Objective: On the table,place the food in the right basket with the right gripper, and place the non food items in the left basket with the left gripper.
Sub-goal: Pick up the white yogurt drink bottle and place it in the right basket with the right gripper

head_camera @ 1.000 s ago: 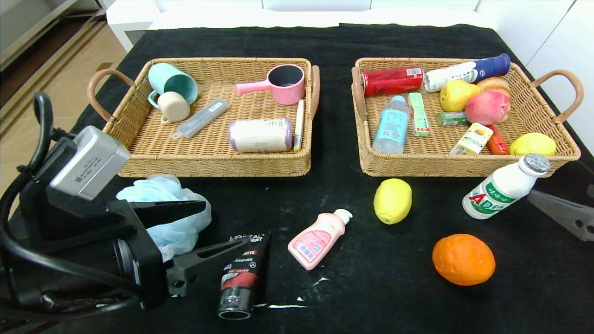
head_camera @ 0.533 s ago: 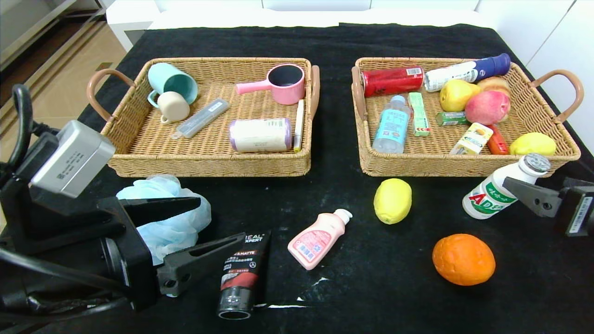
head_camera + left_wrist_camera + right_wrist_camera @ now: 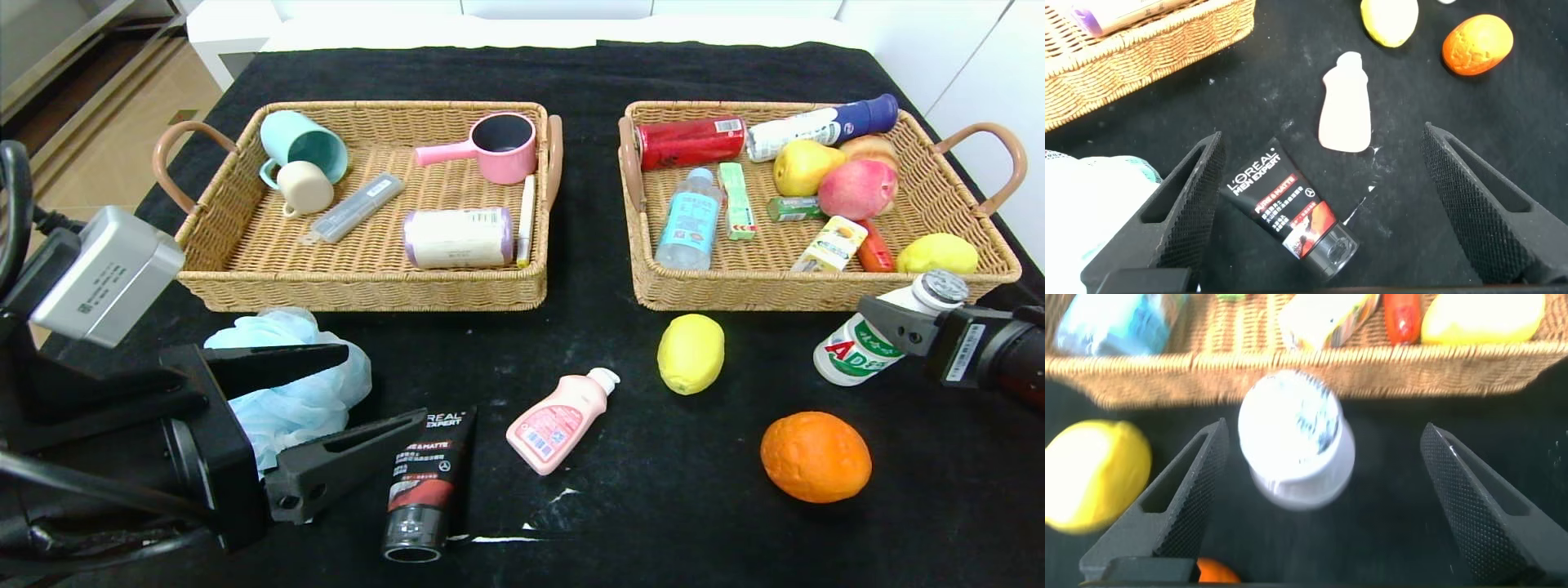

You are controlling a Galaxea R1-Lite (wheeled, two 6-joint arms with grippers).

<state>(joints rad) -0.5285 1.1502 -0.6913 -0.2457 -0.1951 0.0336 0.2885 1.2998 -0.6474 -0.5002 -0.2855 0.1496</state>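
Note:
My right gripper [image 3: 878,314] is open at the white AD milk bottle [image 3: 865,343], which stands just before the right basket [image 3: 816,296]. In the right wrist view the bottle [image 3: 1294,437] sits between the spread fingers [image 3: 1184,498], nearer one of them, untouched. My left gripper [image 3: 385,384] is open above the front left of the table, over a black L'Oreal tube [image 3: 424,482] and beside a blue bath sponge [image 3: 286,384]. The left wrist view shows the tube [image 3: 1286,208] and a pink bottle [image 3: 1346,106] between its fingers. A lemon [image 3: 691,353] and an orange [image 3: 815,456] lie loose.
The pink bottle [image 3: 559,420] lies at centre front. The left basket [image 3: 367,287] holds cups, a pink pan, a roll and flat items. The right basket holds a can, bottles, fruit and packets. The table edge is close on the right.
My right gripper has come in from the right edge and now has its open fingers round the milk bottle. My left arm has barely moved. No object has moved.

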